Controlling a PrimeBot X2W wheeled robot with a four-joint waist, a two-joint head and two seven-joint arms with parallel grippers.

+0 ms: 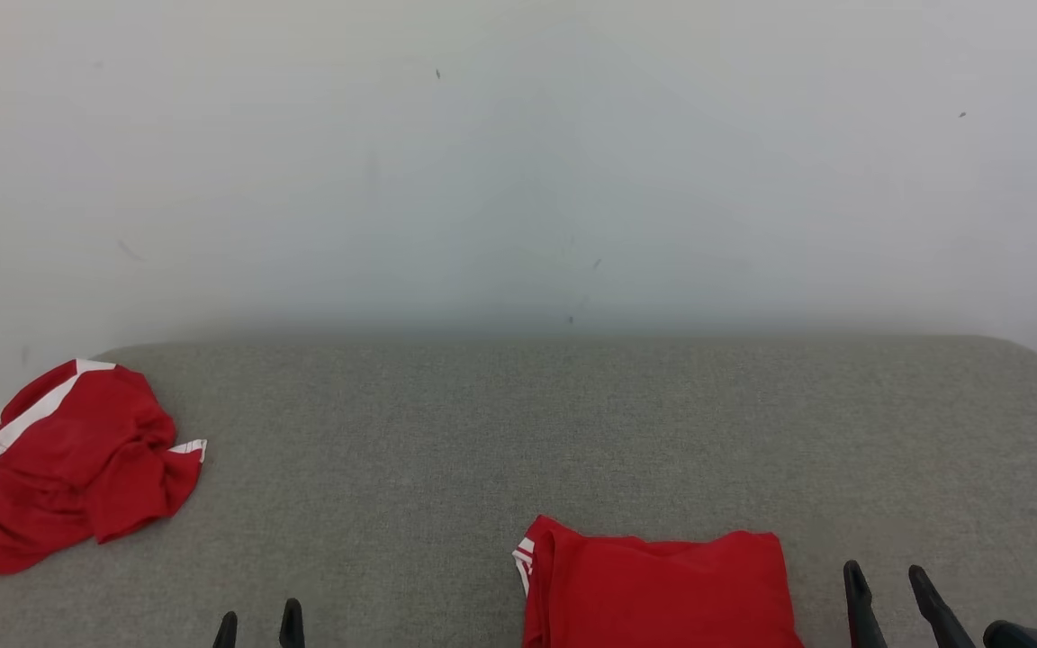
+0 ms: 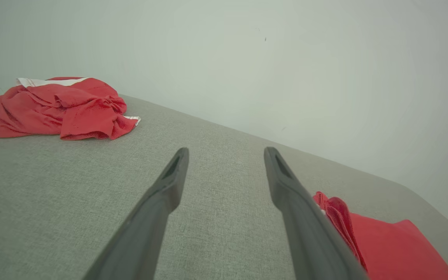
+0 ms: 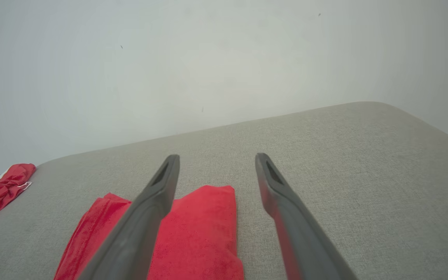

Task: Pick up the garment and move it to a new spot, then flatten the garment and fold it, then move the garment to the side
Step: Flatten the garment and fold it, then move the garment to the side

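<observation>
Garment [image 1: 662, 589], red, lies neatly folded on grey surface [image 1: 482, 432]; crumpled red shirt [image 1: 68, 468] far left. Left gripper [image 1: 257, 621] and right gripper [image 1: 886, 571] gape wide, empty.

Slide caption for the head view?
Folded red garment front centre, crumpled red garment far left on grey surface; left gripper and right gripper open, empty.

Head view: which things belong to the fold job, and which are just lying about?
Job: folded red garment; left fingers and right fingers, both sets open and empty.
Lying about: crumpled red garment at far left, untouched, maybe a later one; grey padded surface.
</observation>
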